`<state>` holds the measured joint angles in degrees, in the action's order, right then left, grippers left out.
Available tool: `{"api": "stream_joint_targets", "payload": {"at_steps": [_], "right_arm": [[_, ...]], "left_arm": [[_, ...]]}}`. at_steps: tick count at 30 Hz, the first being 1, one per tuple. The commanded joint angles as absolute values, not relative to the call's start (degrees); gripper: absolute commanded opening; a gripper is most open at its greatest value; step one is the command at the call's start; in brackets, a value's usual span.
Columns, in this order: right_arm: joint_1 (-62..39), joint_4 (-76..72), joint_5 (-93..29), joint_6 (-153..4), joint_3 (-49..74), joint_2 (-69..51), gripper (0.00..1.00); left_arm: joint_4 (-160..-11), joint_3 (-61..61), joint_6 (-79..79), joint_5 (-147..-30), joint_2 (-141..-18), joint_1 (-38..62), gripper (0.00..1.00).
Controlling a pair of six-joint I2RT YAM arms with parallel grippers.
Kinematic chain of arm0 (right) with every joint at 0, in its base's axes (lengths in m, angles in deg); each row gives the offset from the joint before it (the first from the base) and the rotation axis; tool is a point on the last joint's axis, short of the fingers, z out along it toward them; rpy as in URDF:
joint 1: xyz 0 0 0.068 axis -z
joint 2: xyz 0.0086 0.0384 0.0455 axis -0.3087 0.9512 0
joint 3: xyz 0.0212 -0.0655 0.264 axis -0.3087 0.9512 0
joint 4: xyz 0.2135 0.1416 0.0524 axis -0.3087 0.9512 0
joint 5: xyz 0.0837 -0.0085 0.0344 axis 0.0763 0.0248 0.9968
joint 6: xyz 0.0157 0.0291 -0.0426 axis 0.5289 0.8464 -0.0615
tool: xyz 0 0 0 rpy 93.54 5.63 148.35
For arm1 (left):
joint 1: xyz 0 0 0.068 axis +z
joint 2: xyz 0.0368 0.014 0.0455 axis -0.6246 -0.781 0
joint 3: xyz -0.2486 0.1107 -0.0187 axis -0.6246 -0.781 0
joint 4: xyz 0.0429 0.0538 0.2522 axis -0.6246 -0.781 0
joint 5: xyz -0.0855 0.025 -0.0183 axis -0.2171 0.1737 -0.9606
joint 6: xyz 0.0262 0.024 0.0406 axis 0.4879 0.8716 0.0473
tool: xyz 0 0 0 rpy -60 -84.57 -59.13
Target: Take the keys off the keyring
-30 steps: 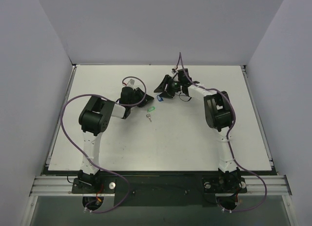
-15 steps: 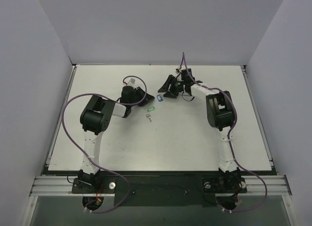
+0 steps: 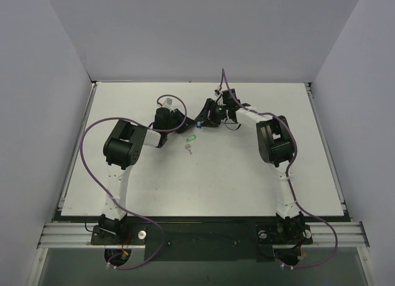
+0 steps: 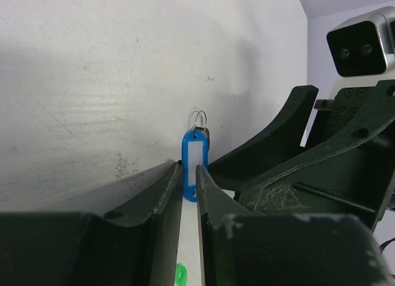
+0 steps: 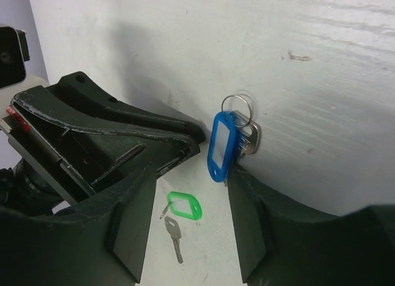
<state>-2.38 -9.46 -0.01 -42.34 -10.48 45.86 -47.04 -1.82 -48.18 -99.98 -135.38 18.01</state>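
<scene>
Left gripper [image 4: 187, 170] has its fingers nearly together and pinches the lower end of the keyring [image 4: 195, 165], so the blue tag stands up from the table [image 4: 92, 63] with its thin metal ring on top. Behind the tag hangs the key [image 5: 250, 136], small and silver, touching the tag. Right gripper [image 5: 191, 175] is partly open around them. One of its fingers [image 5: 250, 206] lies just against the key side and the other is apart, so it grips nothing.

For this step I judge that the right fingers should close on the key alone, not on the tag. Then they should work it along the ring coil while the left hold does not slip. The ring is thin and the key could twist away.

Both arms are folded at the elbow and reach inward with low wrists, meeting tip to tip at the far middle of the table. Nearer lies a green tag [image 5: 184, 207] with a second key [image 5: 174, 233], apart.
</scene>
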Motion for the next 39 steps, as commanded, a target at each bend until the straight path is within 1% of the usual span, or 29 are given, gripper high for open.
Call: {"api": "stream_joint_targets", "payload": {"at_steps": [1, 8, 12, 18, 24, 33, 39], "right_arm": [[-2.94, -12.57, 2.17, -40.98, -11.45, 45.89, 0.45], [-2.59, -15.04, 0.06, -38.87, -10.49, 45.98, 0.4], [-1.8, -19.34, -0.55, -35.19, -9.08, 46.15, 0.39], [-1.36, -17.24, -4.07, -36.58, -6.36, 44.57, 0.39], [-1.97, -15.31, -5.21, -36.85, -7.14, 45.53, 0.39], [-2.67, -16.44, -4.25, -35.27, -8.99, 47.29, 0.39], [-2.85, -20.22, -1.52, -32.37, -9.08, 48.26, 0.38]], "left_arm": [[-46.9, -0.22, -47.93, -100.34, -137.03, 18.0, 0.25], [-45.41, -1.72, -48.9, -100.43, -137.03, 17.91, 0.24], [-44.53, -2.77, -49.25, -100.42, -136.42, 18.0, 0.24], [-43.65, -2.77, -50.39, -100.78, -136.59, 18.17, 0.24], [-42.6, -2.25, -51.36, -101.22, -137.56, 18.17, 0.24], [-42.6, -1.1, -51.8, -102.01, -138.52, 18.08, 0.24], [-41.72, -1.1, -51.89, -102.97, -138.96, 18.35, 0.24]]}}
